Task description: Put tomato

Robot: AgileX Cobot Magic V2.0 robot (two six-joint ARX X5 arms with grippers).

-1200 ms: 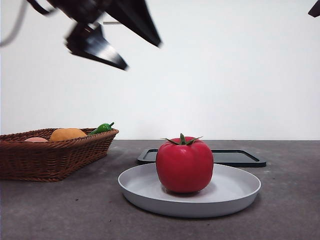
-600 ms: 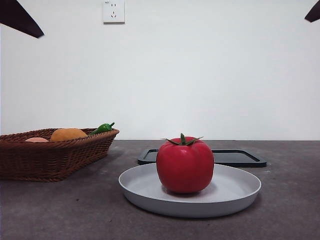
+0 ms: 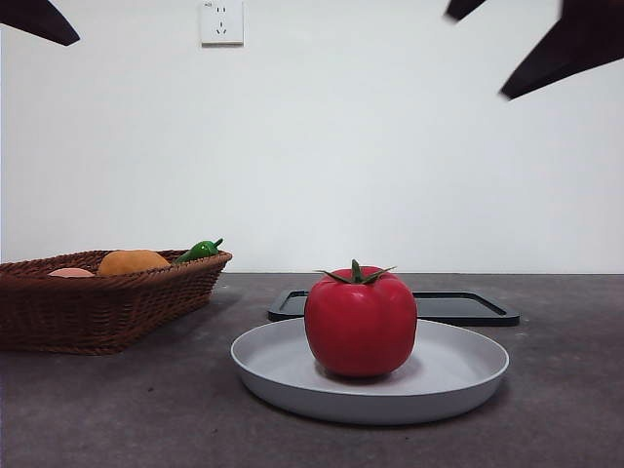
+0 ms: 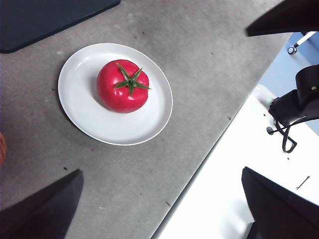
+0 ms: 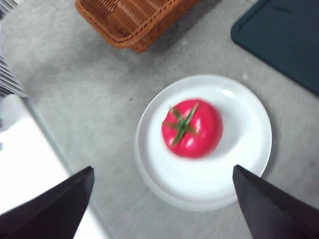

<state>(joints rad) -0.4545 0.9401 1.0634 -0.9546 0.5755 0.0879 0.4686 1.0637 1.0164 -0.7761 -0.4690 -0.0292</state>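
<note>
Now tomato on plate, right hand high above, open.

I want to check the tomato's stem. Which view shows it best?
The left wrist view: sharp, looking down on the tomato and its stem. The right wrist view also looks down, but blurred. The front view shows the stem only edge-on.

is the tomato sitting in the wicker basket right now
No, the tomato stands on the grey plate, apart from the wicker basket off to one side.
</note>
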